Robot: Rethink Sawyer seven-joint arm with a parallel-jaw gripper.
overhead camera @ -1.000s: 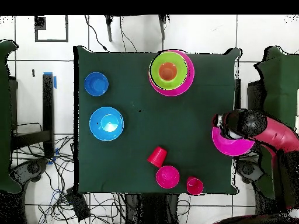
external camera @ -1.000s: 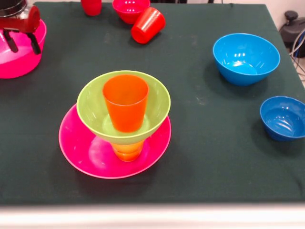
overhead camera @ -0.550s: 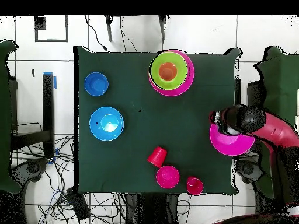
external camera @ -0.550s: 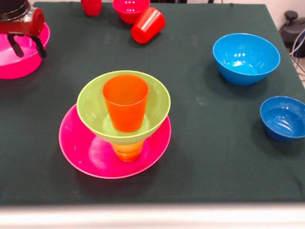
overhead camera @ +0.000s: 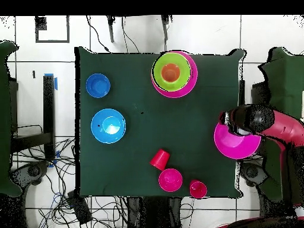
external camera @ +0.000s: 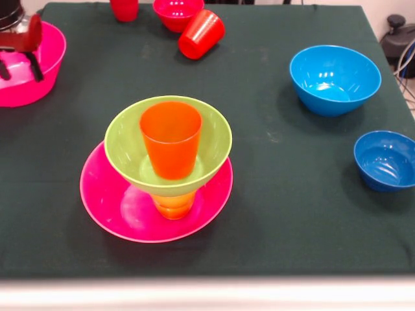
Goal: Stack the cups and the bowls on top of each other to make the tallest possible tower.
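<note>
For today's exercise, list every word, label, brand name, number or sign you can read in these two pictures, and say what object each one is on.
There is no readable text in either view.
The cups, such as the orange cup, are plain.
The bowls, such as the light blue bowl and the green bowl, carry no marks.
The dark table cloth is unprinted.
The gripper shows no lettering that can be made out.

Pink bowl (external camera: 39, 71) — gripper (external camera: 18, 65) — edge-cropped
</note>
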